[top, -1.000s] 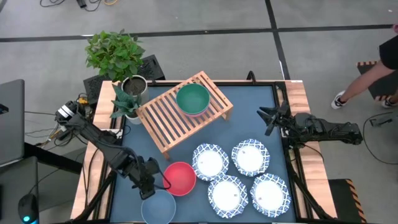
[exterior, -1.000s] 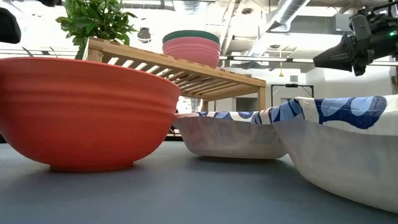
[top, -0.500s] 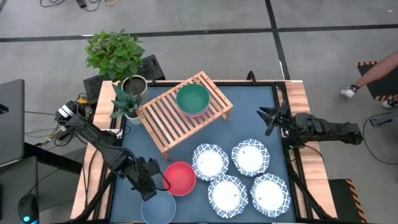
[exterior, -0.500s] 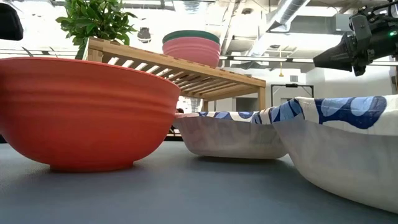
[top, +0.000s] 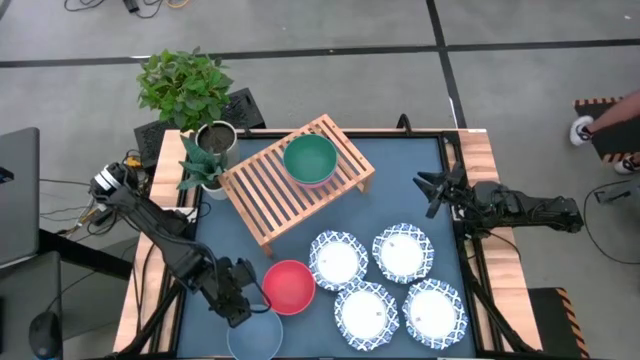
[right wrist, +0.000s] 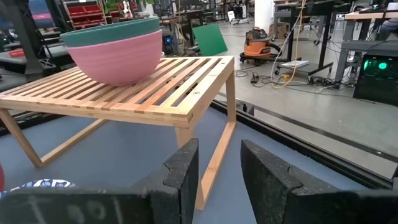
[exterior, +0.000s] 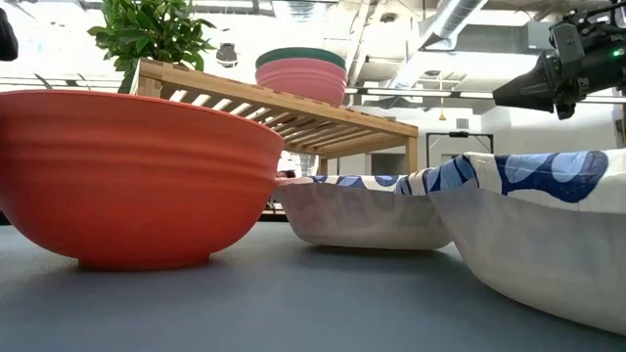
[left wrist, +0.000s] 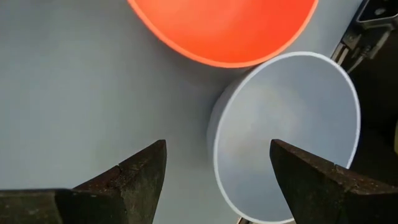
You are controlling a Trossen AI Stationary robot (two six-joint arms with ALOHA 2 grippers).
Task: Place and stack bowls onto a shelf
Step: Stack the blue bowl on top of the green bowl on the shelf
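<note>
My left tool [left wrist: 217, 171] has slid nearer, from the red bowl [top: 289, 286] toward the grey-blue bowl [top: 254, 335], part open and empty; I judge grey-blue goes next.

So my wooden slat shelf [top: 297, 181] sits angled at upper centre of the high view, with the green bowl [top: 310, 157] nested in the pink bowl [exterior: 300, 81] on it. Red bowl [top: 289, 286] and grey-blue bowl [top: 256, 335] touch at lower left. Four blue-rimmed white dishes [top: 385, 285] cluster lower right.
</note>
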